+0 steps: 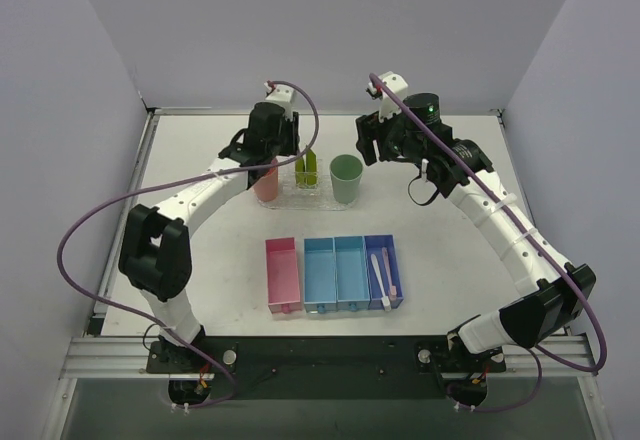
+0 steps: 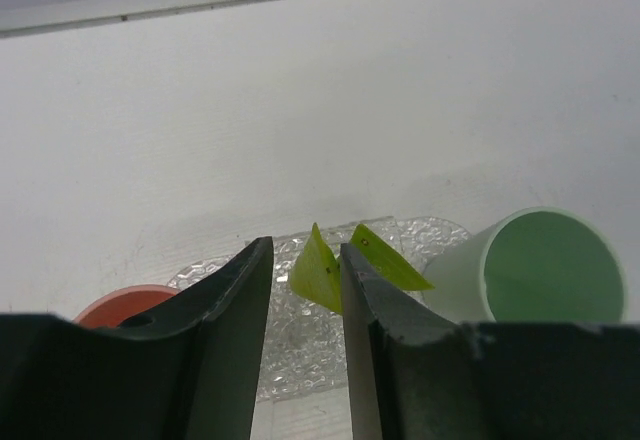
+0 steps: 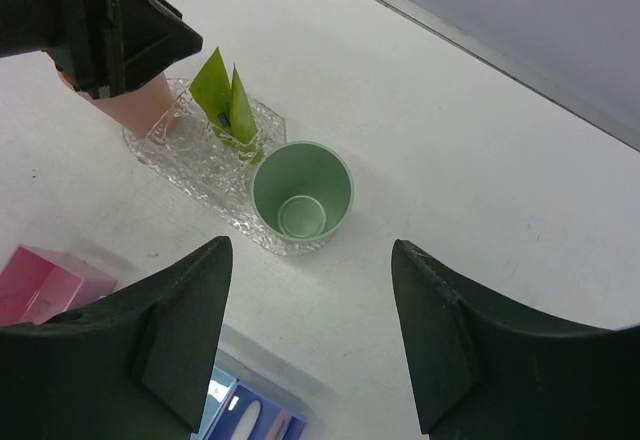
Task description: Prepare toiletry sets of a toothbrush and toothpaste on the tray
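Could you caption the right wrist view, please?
Open right fingers face the tray carrying a green cup and two toothpaste tubes.

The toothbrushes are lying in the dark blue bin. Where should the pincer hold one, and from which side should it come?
Come straight down from above: the toothbrush lies flat along the narrow dark blue bin, whose walls block any approach from the side. Grip the slim handle near its middle, closing across its width, so that it probably lifts level.

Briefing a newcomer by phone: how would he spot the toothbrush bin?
Toward the near edge of the white table stands a row of four plastic bins. Take the rightmost, darker blue bin, the only one holding two slim pale toothbrushes.
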Controlling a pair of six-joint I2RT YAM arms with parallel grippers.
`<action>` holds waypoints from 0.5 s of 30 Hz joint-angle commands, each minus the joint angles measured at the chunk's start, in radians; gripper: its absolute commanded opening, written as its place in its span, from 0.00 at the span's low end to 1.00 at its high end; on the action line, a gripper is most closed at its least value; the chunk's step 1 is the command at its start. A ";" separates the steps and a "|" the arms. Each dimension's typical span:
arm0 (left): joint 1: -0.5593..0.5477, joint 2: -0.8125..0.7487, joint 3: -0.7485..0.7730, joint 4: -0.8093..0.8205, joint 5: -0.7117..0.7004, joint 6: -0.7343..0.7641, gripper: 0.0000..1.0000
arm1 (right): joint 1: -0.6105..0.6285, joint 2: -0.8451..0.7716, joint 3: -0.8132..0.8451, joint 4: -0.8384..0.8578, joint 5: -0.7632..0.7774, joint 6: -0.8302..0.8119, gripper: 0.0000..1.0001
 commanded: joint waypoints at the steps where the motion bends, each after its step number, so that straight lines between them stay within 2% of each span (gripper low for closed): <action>1: 0.003 -0.124 0.007 0.099 -0.032 0.024 0.44 | -0.008 -0.027 0.017 0.036 0.009 0.043 0.60; 7: 0.019 -0.182 0.030 0.057 -0.068 0.045 0.56 | -0.017 -0.038 0.014 0.024 0.043 0.092 0.60; 11: 0.081 -0.216 0.030 -0.035 -0.025 -0.084 0.59 | -0.019 -0.049 0.008 -0.002 0.057 0.135 0.60; 13: 0.119 -0.248 0.011 -0.050 0.067 -0.128 0.62 | -0.018 -0.056 -0.004 -0.033 0.061 0.138 0.60; 15: 0.159 -0.273 -0.031 -0.069 0.093 -0.175 0.63 | -0.021 -0.068 -0.018 -0.068 0.069 0.140 0.60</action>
